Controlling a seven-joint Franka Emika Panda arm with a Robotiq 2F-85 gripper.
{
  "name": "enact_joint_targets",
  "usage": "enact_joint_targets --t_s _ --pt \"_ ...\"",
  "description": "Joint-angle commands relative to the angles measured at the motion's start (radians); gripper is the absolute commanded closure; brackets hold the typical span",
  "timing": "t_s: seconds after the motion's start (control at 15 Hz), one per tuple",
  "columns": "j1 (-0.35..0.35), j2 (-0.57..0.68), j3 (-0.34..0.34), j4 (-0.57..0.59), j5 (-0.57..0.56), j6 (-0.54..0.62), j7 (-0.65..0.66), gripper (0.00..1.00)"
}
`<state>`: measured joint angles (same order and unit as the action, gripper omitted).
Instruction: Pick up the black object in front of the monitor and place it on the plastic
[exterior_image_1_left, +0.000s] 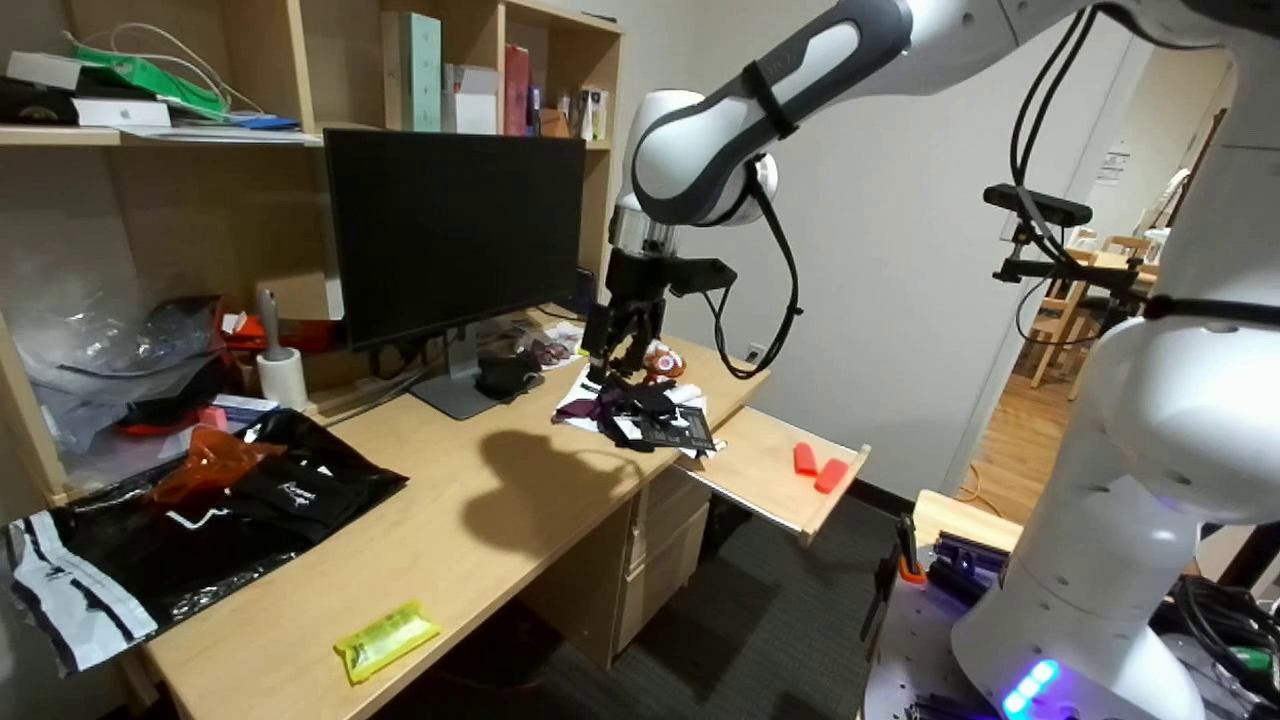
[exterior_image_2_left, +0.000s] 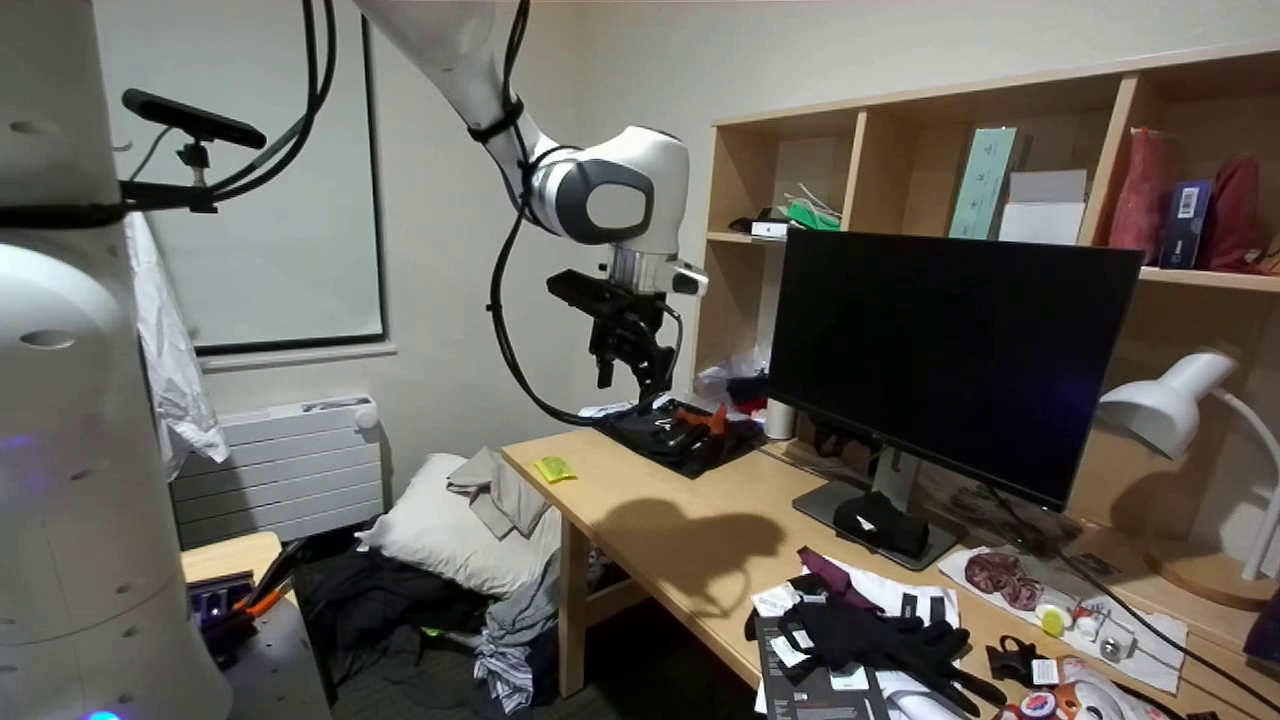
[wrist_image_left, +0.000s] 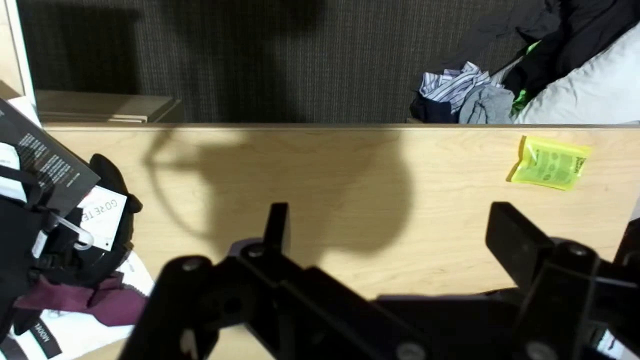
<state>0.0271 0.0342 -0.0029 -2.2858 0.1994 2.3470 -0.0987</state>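
The black plastic (exterior_image_1_left: 230, 565), with a whitish edge and white print, lies at one end of the desk; it also shows in an exterior view (exterior_image_2_left: 690, 462). A flat, squarish black item with light script (exterior_image_1_left: 300, 500) lies on it beside an orange bag. A lumpier black item (exterior_image_1_left: 505, 375) sits on the monitor's foot, and an exterior view (exterior_image_2_left: 880, 525) shows a faint light mark on it. I cannot tell for certain which is the black object. My gripper (wrist_image_left: 390, 215) is open and empty, high above the desk, apart from both; it shows in both exterior views (exterior_image_1_left: 620, 362) (exterior_image_2_left: 632, 382).
The monitor (exterior_image_1_left: 455, 230) stands at the back of the desk. Black gloves (exterior_image_2_left: 870, 640) lie heaped with boxes and papers at the desk's other end. A yellow packet (wrist_image_left: 550, 162) lies near the front edge. An open drawer (exterior_image_1_left: 760, 465) holds red pieces. A lint roller (exterior_image_1_left: 282, 375) stands behind the plastic.
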Motion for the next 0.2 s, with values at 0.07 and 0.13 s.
enact_joint_targets --t_s 0.07,0.13 --pt "-0.023 0.006 -0.005 0.001 0.029 -0.013 -0.052 0.00" --pt "-0.023 0.006 -0.006 0.001 0.028 -0.013 -0.052 0.00"
